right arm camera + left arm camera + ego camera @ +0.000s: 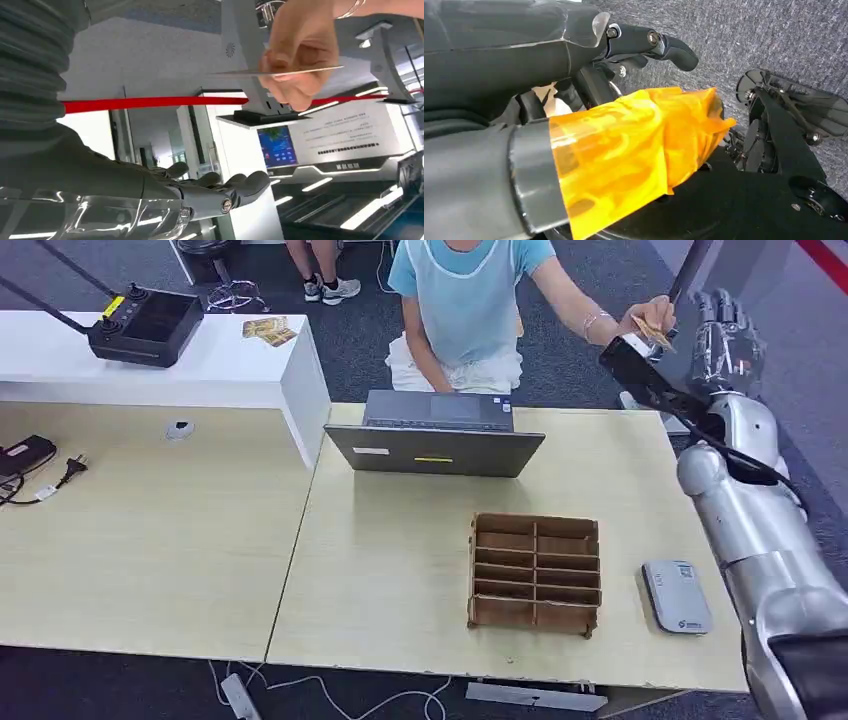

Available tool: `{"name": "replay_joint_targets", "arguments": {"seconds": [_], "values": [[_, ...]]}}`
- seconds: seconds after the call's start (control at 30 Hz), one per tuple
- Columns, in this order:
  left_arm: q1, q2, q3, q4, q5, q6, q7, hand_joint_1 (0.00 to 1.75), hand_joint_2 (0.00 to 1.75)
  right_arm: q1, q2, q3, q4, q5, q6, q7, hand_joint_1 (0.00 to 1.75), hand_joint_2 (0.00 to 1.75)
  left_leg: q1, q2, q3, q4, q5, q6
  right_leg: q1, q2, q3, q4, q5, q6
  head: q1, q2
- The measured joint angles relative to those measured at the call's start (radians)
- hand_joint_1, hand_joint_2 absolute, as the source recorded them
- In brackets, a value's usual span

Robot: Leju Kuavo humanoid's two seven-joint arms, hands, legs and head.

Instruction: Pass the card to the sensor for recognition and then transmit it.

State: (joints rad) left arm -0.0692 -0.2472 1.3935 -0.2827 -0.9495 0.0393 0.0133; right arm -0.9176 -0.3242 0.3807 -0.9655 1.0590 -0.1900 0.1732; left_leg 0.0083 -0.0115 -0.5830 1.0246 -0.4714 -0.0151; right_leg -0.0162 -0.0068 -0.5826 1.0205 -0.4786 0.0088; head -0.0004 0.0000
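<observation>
card pinched in a person's hand, held flat just beside the raised right hand, on its palm side and not touching. right fingers spread and empty, card edge-on across from them. left hand hangs low over the floor, far from card; grip unclear.

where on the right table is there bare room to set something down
Bare wood between the laptop and the wooden divider box, and left of that box. The strip between the box and card reader is tight.
</observation>
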Motion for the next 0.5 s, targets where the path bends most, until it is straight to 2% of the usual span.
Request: {"name": "replay_joint_targets", "arguments": {"seconds": [0.2, 0.23, 0.5], "values": [[0.0, 0.001, 0.0, 0.0, 0.002, 0.002, 0.0, 0.0, 0.0, -0.002, 0.012, 0.001, 0.039, -0.001, -0.003, -0.009, 0.0, 1.75, 0.0, 0.0, 0.0, 0.0, 0.0, 0.0, 0.0, 0.0, 0.0, 0.0, 0.0, 0.0, 0.0, 0.0], [0.0, 0.001, 0.0, 0.0, 0.004, 0.002, 0.0, 0.0, 0.0, -0.003, 0.014, 0.001, 0.044, -0.003, -0.004, -0.01, 1.75, 1.75, 0.0, 0.0, 0.0, 0.0, 0.0, 0.0, 0.0, 0.0, 0.0, 0.0, 0.0, 0.0, 0.0, 0.0], [0.0, 0.001, 0.0, 0.0, 0.008, 0.005, 0.0, 0.0, 0.0, -0.005, 0.026, 0.001, 0.058, -0.021, -0.011, -0.017, 1.75, 1.75, 0.0, 0.0, 0.0, 0.0, 0.0, 0.0, 0.0, 0.0, 0.0, 0.0, 0.0, 0.0, 0.0, 0.0]]}}
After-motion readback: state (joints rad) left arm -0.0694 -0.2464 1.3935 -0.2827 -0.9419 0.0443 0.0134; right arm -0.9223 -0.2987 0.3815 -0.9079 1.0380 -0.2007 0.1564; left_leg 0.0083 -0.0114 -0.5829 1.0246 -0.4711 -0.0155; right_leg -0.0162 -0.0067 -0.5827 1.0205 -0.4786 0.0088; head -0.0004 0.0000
